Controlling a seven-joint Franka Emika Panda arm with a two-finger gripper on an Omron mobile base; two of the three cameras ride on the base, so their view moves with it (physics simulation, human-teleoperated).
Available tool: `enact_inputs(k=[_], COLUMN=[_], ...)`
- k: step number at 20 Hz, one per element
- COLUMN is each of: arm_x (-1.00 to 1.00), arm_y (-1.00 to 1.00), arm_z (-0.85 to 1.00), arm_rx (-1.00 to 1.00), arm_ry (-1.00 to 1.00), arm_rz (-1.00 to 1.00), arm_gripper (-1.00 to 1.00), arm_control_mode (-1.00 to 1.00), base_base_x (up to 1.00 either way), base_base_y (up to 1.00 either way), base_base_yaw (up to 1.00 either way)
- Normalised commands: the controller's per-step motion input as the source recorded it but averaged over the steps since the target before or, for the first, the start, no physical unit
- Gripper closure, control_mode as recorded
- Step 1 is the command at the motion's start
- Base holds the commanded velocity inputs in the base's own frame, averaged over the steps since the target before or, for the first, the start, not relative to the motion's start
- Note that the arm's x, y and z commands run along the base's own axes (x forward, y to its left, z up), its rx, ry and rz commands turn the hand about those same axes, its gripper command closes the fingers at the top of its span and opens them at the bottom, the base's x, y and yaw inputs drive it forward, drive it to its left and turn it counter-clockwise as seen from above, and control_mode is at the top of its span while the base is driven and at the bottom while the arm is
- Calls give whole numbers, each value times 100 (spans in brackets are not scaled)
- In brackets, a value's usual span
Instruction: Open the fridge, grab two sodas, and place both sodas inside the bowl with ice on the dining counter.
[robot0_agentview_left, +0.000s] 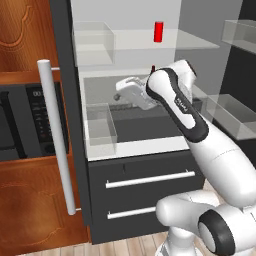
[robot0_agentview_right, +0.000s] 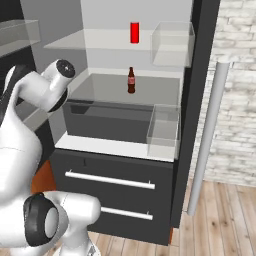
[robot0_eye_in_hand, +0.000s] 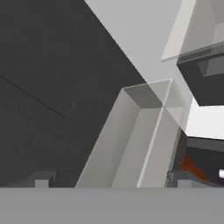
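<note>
A: What is around the robot?
B: The fridge (robot0_agentview_right: 125, 125) stands open, white inside, with clear shelves; wood cabinets are at its left, a brick wall at its right.
A: Where are the drinks?
B: The red can (robot0_agentview_right: 134, 32) is on the upper shelf; the brown bottle (robot0_agentview_right: 131, 80) is on the shelf below.
A: And the arm?
B: It bends in front of the fridge; the gripper (robot0_eye_in_hand: 113, 183) is spread wide, holding nothing.

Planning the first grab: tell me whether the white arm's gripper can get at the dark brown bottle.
Probably yes: the fridge stands open, the dark brown bottle is alone on its clear shelf, and the gripper is open nearby.
</note>
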Motion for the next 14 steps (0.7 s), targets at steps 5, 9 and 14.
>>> enact_inputs(k=[5,9,14], arm_x=[-28,-35,-39], arm_y=[-69,-72,-72], arm_z=[0,0,0], arm_rx=[-21,-20,-18], arm_ry=[-14,-11,-10], arm_rz=[-23,-28,-30], arm_gripper=[-100,-100,-100], arm_control_mode=[-100,-100,-100], base_base_x=[0,0,0], base_base_y=[0,0,0], base_base_yaw=[0,0,0])
